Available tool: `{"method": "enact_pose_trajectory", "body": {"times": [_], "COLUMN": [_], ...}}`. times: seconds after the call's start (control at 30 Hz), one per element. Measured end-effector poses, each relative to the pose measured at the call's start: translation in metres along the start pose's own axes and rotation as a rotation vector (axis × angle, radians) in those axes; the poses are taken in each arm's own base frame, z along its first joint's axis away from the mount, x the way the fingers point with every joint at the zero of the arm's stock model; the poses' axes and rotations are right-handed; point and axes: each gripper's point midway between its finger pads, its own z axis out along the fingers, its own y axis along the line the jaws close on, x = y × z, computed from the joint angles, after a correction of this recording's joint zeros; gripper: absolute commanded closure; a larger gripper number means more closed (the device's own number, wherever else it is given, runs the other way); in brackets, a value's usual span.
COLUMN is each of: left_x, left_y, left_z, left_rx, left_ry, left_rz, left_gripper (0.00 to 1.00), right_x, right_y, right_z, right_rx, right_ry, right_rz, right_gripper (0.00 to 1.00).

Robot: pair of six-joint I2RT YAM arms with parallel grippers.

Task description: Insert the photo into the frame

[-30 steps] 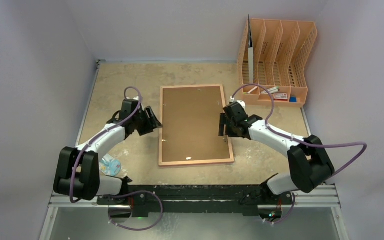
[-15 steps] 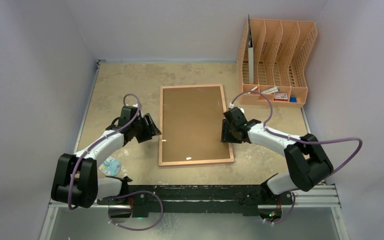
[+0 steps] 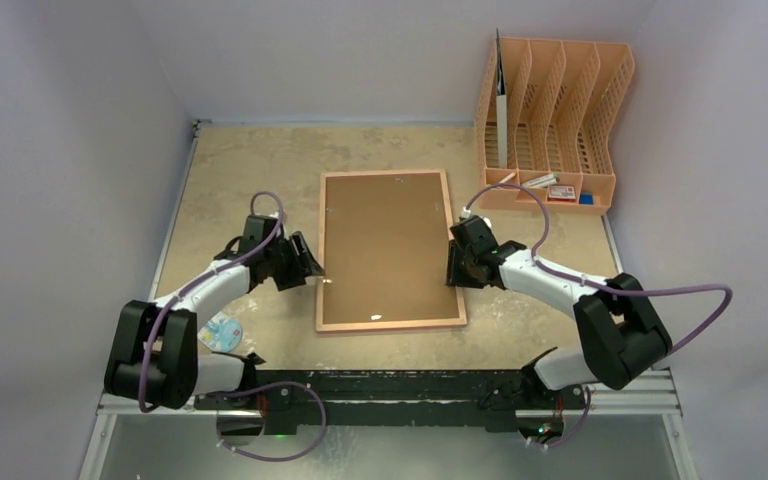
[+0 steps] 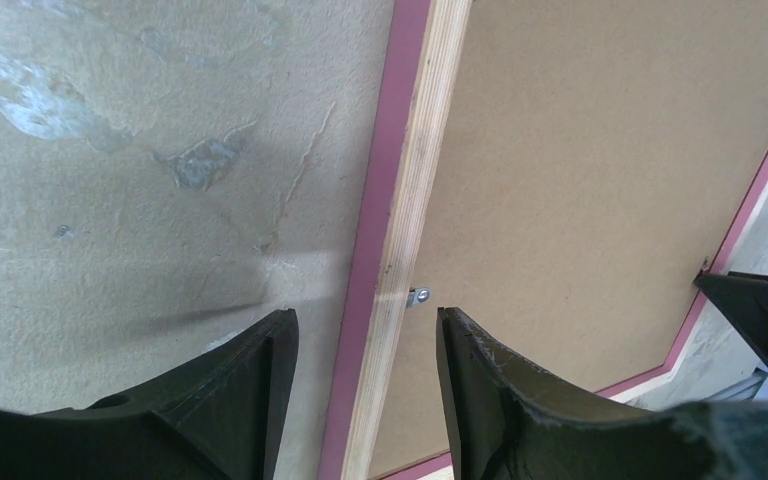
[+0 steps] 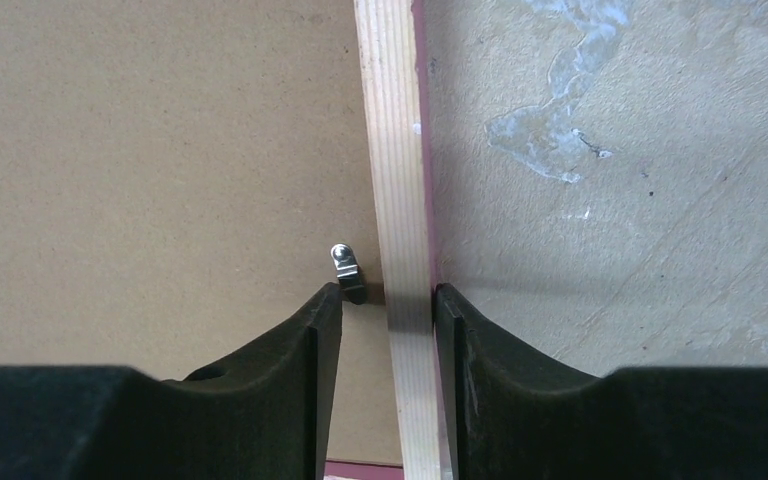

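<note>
The frame (image 3: 385,173) lies face down in the middle of the table, with the brown hardboard backing sheet (image 3: 385,245) in it. The photo is hidden. My left gripper (image 3: 312,268) is open and straddles the frame's left rail (image 4: 415,180) beside a small metal clip (image 4: 419,296), with its jaws (image 4: 365,315) apart from the wood on both sides. My right gripper (image 3: 452,265) is open, with narrow jaws (image 5: 388,290) around the right rail (image 5: 390,150). Its outer finger is at the pink edge and its inner finger is next to a clip (image 5: 345,265).
An orange plastic file rack (image 3: 555,120) stands at the back right, with a white sheet upright in its left slot and small items (image 3: 560,193) at its front. A small round patterned thing (image 3: 222,332) lies by the left arm's base. Walls close in on both sides.
Both grippers have come down and a little toward the near edge, onto the frame's side rails. The frame has not moved.
</note>
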Motion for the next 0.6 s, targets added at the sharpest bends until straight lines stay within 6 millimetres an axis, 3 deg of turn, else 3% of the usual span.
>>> {"method": "enact_pose_trajectory", "body": {"times": [0.23, 0.6], "left_x": [0.018, 0.025], "left_y": [0.003, -0.009], "left_z": [0.01, 0.014], "left_rx": [0.0, 0.042], "left_ry": [0.081, 0.103], "left_rz": [-0.004, 0.034], "left_gripper": [0.45, 0.45], "right_x": [0.002, 0.001], "right_y": [-0.001, -0.003], "right_z": [0.0, 0.0], "right_rx": [0.005, 0.018], "right_ry": [0.006, 0.001], "right_rz": [-0.003, 0.014], "right_gripper": [0.64, 0.74]}}
